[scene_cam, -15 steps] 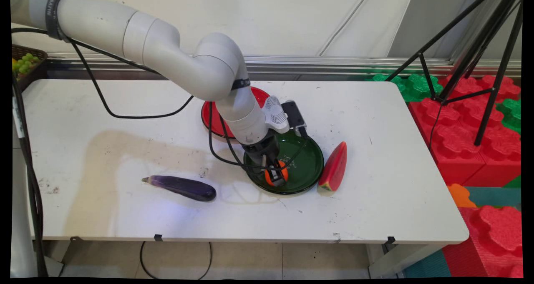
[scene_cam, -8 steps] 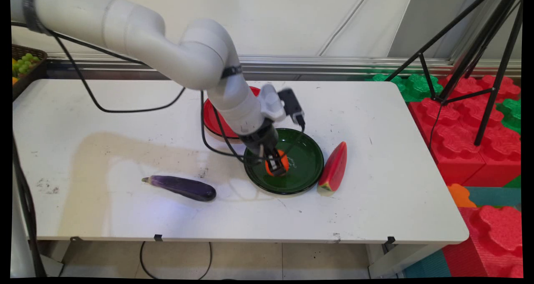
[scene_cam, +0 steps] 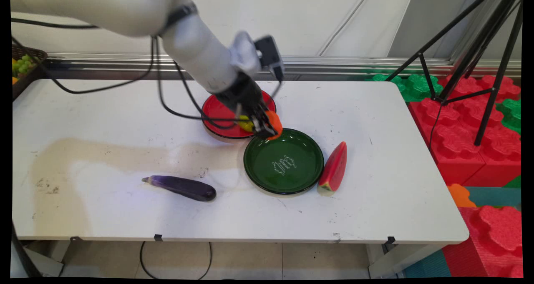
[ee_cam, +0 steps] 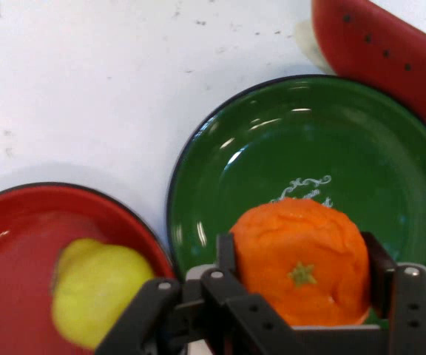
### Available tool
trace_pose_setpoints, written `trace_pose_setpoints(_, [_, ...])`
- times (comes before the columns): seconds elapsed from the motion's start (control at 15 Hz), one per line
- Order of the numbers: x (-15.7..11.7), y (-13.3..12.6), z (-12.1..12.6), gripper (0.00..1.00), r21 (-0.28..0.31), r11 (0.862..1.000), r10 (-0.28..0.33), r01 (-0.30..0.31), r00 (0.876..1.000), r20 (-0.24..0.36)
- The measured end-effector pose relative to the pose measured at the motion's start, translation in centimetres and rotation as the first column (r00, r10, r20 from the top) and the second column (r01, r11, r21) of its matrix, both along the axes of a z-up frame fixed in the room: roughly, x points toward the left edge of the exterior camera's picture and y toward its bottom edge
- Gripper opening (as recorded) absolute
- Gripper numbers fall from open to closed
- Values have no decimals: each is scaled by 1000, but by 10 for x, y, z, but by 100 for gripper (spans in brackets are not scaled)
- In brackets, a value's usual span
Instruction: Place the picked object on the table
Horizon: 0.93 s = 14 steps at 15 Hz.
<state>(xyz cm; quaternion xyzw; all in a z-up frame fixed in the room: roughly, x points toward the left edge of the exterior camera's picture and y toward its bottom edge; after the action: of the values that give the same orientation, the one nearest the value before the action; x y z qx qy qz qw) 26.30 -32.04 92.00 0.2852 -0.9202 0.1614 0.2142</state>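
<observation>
Basket point(scene_cam: 21, 63): seen at the far left edge of the main view, beyond the table corner, with green grapes in it.
Table point(scene_cam: 104, 121): white, scuffed, with the arm's shadow across its left half.
Eggplant point(scene_cam: 181, 187): laid flat on the near left part of the table, well apart from the arm and from both plates.
Red plate point(scene_cam: 215, 111): set toward the far middle of the table, partly hidden by the arm in the main view; its rim is just beside the green plate's rim.
Yellow fruit point(scene_cam: 246, 124): held in the red plate, near its right edge; possibly a lemon, though this cannot be told for sure.
Gripper point(scene_cam: 267, 129): tilted down to the right, over the place where the two plates meet; the fingers are clamped on the orange from two opposite sides, as is plain in the hand view.
Orange point(scene_cam: 275, 123): gripped between the fingers, apparently raised off the table, over the far left rim of the green plate; its stem mark is turned to the hand camera.
Green plate point(scene_cam: 300, 177): nothing is seen in it; a white print is carried at its centre.
Watermelon slice point(scene_cam: 333, 167): laid just beside the green plate's right rim.
Tripod point(scene_cam: 479, 46): black, stood right of the table.
Foam blocks point(scene_cam: 459, 129): red and green, stacked on the floor at the right.
</observation>
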Motion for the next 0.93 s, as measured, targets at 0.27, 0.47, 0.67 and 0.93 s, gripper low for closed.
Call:
trace_pose_setpoints(0.27, [46,10,34,0,-42,999,10,-10,1000,7])
trace_pose_setpoints(0.47, [81,16,45,0,-46,999,17,-16,999,32])
trace_pose_setpoints(0.67, [117,21,48,0,-32,999,14,-12,998,65])
trace_pose_setpoints(0.93, [157,23,39,0,-1,1000,2,-2,994,106])
